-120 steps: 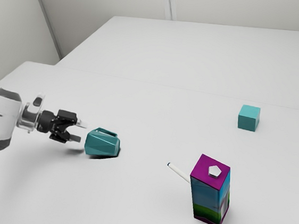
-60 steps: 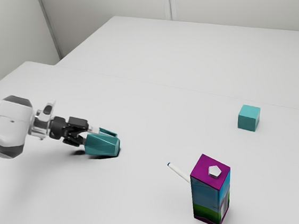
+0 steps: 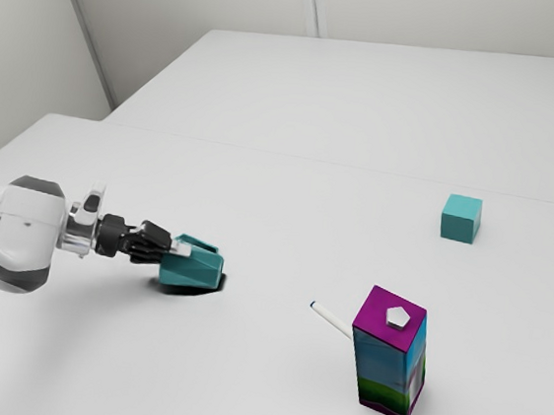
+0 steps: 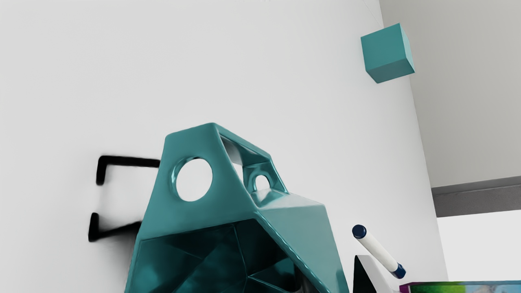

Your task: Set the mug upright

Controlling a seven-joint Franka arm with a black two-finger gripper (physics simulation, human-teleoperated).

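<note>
The teal mug (image 3: 191, 268) lies on its side on the table, its mouth facing the gripper (image 3: 179, 249). My hand is at the mouth end, with a light fingertip overlapping the mug's near side in the exterior view. In the wrist view the mug (image 4: 301, 232) shows its dark hollow and its handle with round holes. The gripper (image 4: 330, 280) stands open there: one finger (image 4: 368, 274) is outside the mug's wall with a small gap, and a dark shape just inside the rim looks like the other, partly hidden.
A teal cube (image 3: 461, 219) sits farther back toward the exterior view's right. A white marker (image 3: 331, 318) lies between the mug and a tall purple-topped carton (image 3: 389, 353), partly behind the carton. The table's far edge (image 4: 423, 150) runs beyond the cube.
My hand came forward to the mug's mouth, then turned about its own axis, bringing the fingers to a different angle. The mug has shifted very slightly toward the exterior view's right.
</note>
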